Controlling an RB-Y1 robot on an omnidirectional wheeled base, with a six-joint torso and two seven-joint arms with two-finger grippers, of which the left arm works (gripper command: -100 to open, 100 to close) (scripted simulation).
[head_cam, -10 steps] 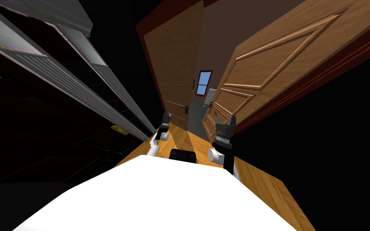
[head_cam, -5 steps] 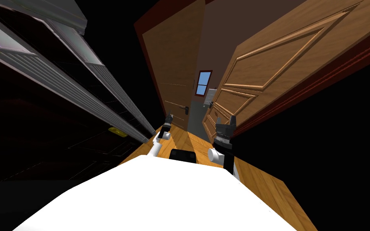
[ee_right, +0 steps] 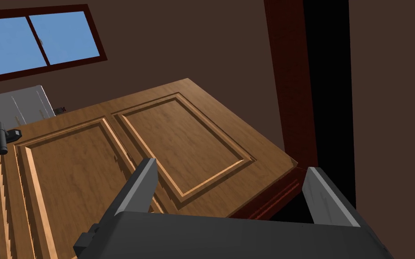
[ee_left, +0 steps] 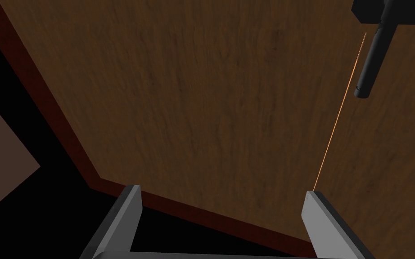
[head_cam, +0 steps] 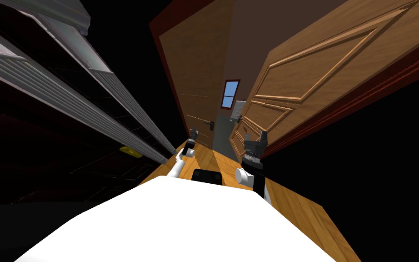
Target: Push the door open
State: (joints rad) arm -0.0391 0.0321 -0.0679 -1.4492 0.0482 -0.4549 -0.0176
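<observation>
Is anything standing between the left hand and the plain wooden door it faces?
Nothing visible does. The open left hand faces the bare face of the plain wooden door, and no object shows in the space between them. The door's dark lever handle sits off to one side of the hand, out of its path.

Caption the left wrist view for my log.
Open left hand faces the plain brown door, dark lever handle nearby.

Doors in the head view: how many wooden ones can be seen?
2. A plain brown door stands ahead of the left gripper; a panelled door stands beside the right gripper. Others may lie out of view.
</observation>
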